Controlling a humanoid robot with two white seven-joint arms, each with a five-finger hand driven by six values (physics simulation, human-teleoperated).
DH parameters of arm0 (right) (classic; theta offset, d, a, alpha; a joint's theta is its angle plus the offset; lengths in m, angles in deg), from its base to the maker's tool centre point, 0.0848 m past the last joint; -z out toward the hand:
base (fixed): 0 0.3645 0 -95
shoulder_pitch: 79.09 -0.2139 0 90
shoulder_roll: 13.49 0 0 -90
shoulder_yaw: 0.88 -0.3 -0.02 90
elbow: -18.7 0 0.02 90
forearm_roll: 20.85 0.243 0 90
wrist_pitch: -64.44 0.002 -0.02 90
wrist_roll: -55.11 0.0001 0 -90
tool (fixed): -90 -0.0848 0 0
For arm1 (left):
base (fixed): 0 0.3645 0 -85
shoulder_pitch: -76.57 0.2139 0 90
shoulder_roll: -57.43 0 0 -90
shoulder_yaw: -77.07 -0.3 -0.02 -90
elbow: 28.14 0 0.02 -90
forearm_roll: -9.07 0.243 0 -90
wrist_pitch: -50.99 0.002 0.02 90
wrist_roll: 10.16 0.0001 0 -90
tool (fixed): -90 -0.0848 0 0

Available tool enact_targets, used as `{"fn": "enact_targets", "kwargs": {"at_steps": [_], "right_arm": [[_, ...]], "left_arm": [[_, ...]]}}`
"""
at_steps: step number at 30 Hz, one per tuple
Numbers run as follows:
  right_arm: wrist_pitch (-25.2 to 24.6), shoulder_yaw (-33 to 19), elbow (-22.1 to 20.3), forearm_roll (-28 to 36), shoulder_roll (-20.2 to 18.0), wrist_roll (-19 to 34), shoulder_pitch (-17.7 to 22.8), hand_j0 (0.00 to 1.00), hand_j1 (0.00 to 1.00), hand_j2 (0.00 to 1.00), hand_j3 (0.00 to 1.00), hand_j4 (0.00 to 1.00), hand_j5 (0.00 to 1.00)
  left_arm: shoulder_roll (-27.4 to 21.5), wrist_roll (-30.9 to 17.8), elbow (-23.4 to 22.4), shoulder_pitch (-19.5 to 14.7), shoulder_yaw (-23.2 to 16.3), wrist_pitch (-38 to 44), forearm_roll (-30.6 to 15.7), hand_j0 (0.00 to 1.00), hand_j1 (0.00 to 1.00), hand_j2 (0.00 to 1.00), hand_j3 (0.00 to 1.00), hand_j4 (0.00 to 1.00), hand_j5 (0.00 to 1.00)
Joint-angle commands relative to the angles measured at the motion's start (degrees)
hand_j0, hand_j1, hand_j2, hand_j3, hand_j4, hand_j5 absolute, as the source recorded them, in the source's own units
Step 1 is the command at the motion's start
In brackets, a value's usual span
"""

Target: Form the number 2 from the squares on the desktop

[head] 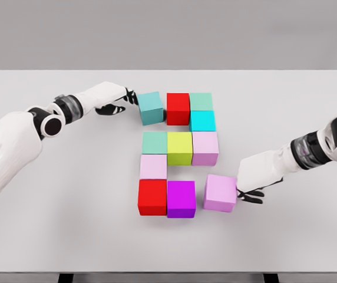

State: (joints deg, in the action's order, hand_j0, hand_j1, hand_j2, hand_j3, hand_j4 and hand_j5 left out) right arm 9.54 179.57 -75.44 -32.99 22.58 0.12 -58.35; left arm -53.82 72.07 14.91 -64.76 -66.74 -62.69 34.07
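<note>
Your left hand [116, 101] presses curled fingers against the teal cube [150, 108], far left. Your right hand [250, 187] touches the pink cube [220, 193], near right; its finger posture is unclear. Cubes are plain, unlabelled.

matt, smooth coloured cubes [179, 147] on a matt white table [68, 236]; glossy white plastic arms [9, 147].

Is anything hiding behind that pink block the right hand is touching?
Behind the pink block lies bare white table. The right hand presses its right side, fingers partly hidden. Whatever sits beneath the block is covered.
</note>
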Motion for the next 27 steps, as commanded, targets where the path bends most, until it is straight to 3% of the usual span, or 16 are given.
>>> {"fn": "enact_targets", "kwargs": {"at_steps": [1, 27], "right_arm": [[-0.1, 0.0, -0.2, 0.2, 0.2, 0.0, 0.0, 0.1, 0.1, 0.1, 0.1, 0.1, 0.1], [-0.1, -0.1, 0.7, 0.1, 0.6, 0.0, 0.0, 0.1, 0.1, 0.1, 0.1, 0.1, 0.1]], "left_arm": [[0.2, 0.0, -0.1, 0.0, 0.2, 0.0, -0.1, 0.58, 0.58, 0.58, 0.58, 0.58, 0.58], [1.4, 0.0, -0.8, -0.5, 0.3, 0.0, 0.1, 0.58, 0.58, 0.58, 0.58, 0.58, 0.58]]}}
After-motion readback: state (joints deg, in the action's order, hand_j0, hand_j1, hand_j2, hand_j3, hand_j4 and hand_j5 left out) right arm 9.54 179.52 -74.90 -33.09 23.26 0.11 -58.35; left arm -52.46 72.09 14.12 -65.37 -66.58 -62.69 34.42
